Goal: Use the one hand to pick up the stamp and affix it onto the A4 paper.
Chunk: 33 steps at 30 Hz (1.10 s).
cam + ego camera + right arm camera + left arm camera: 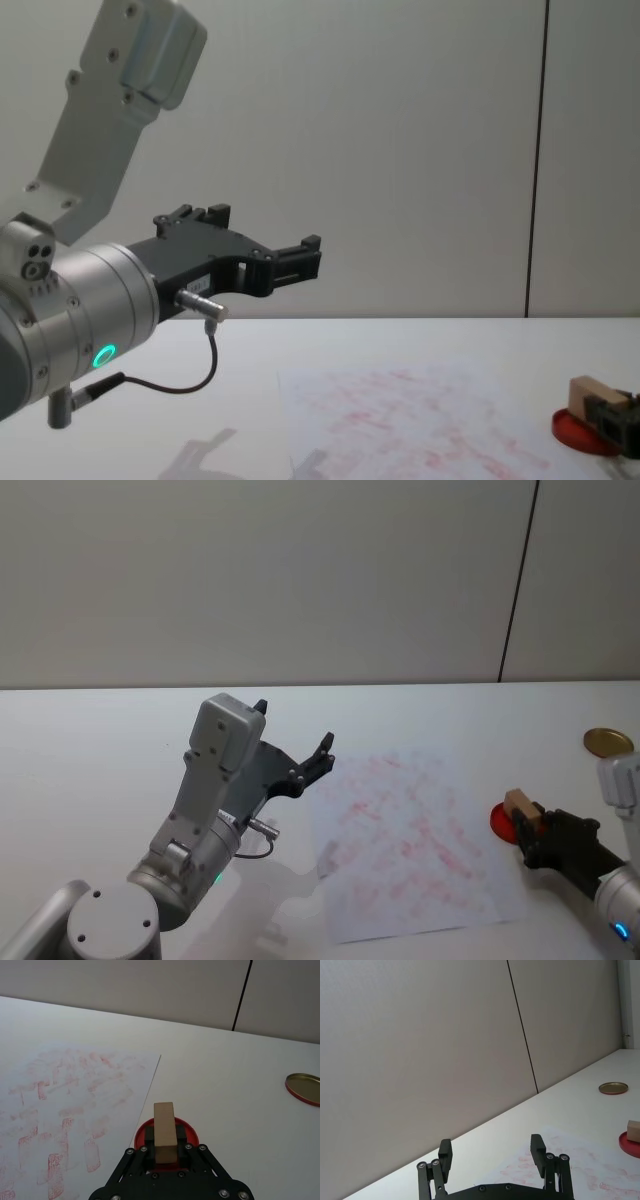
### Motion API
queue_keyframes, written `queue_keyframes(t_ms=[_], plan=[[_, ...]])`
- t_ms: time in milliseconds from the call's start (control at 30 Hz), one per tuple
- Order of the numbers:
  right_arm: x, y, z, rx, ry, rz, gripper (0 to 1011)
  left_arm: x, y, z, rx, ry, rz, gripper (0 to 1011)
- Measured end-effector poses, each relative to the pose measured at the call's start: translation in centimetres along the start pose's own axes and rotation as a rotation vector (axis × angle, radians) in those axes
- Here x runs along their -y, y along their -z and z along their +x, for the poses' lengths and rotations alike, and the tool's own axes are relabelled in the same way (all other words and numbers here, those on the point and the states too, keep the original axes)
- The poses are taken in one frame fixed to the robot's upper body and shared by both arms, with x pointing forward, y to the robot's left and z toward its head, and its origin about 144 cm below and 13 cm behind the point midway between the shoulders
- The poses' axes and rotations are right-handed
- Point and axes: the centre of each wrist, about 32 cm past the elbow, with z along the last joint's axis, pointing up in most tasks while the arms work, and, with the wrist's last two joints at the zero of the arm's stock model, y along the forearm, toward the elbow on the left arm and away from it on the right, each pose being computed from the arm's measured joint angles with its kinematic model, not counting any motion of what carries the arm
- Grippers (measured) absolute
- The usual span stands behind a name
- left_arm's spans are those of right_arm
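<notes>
At the right side of the white table (100, 740), the right gripper (525, 825) is pinching the wooden stamp (165, 1130) between its two black fingers, which press on opposite sides of the block. The stamp sits directly over the round red ink pad (186, 1123), and its light-tan upper end sticks up clear of the gripper. Whether its lower face touches the pad cannot be told, since the gripper hides it. The ink pad lies just beside the right edge of the A4 paper (410, 840), a white sheet lying flat on the table and covered with faint red and pink stamp marks. Farther back on the right, well apart from the pad, a shallow gold-coloured round lid (608, 742) rests on the table. The left gripper (293, 726) hangs in the air above the table, near the paper's far left corner. Its fingers (445, 1152) are spread wide apart and point away from the robot.
</notes>
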Motion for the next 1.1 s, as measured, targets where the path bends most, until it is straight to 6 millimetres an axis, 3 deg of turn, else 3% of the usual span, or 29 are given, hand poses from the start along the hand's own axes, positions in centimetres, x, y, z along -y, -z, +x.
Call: queue_keyframes(t_ms=[667, 1100], plan=[[-0.5, -2.1, -1.9, 0.029, -0.133, 0.111, 219, 0.0, 0.0, 0.0, 0.000, 0.000, 0.000, 993], [-1.1, -2.7, -3.6, 0.008, -0.236, 0.077, 219, 0.0, 0.0, 0.0, 0.000, 0.000, 0.000, 993]])
